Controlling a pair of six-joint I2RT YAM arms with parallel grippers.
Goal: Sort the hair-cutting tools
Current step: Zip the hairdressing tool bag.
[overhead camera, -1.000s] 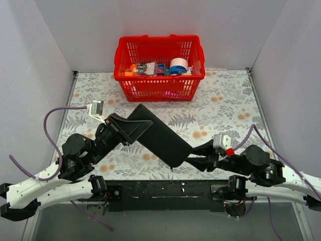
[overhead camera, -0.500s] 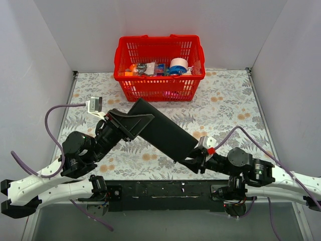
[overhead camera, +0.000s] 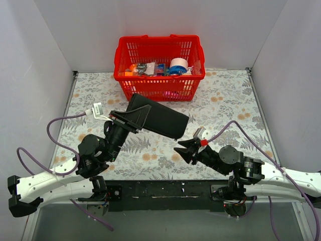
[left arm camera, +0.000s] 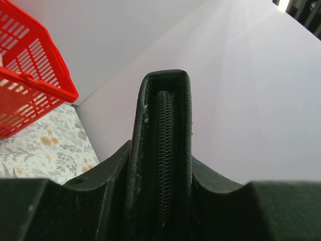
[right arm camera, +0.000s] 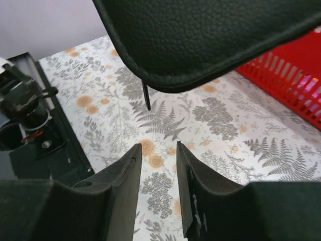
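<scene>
1. First, low and right of centre in the top view, the right gripper (overhead camera: 183,149) sits well above the table (overhead camera: 225,108). Its fingers are apart with a narrow gap, and nothing is between them.
2. Just beyond its tips, in the upper middle of the right wrist view, a slim black stick (right arm camera: 146,95) pokes down from the rounded lower edge of the pouch (overhead camera: 160,119). Its long axis runs nearly upright. The top end is hidden at the pouch's edge and the bottom end hangs free above the table. It is thin, dark and plain, and I cannot tell whether it is a comb, a clip or a zip pull.
3. The stick lies above and ahead of the right gripper, which is much the nearer of the two. A pinch would probably need a rise and a short reach forward, closing across the stick's thin width.
4. Towards the centre left of the top view, the left gripper (overhead camera: 129,119) is clamped on the pouch's upper left end and holds it off the table. The left wrist view shows the zip edge squeezed between its fingers.
5. No scissors show in any view. They are likely inside the pouch.
6. Farthest off, at top centre, stands the red basket (overhead camera: 160,88), well apart from both grippers.
</scene>
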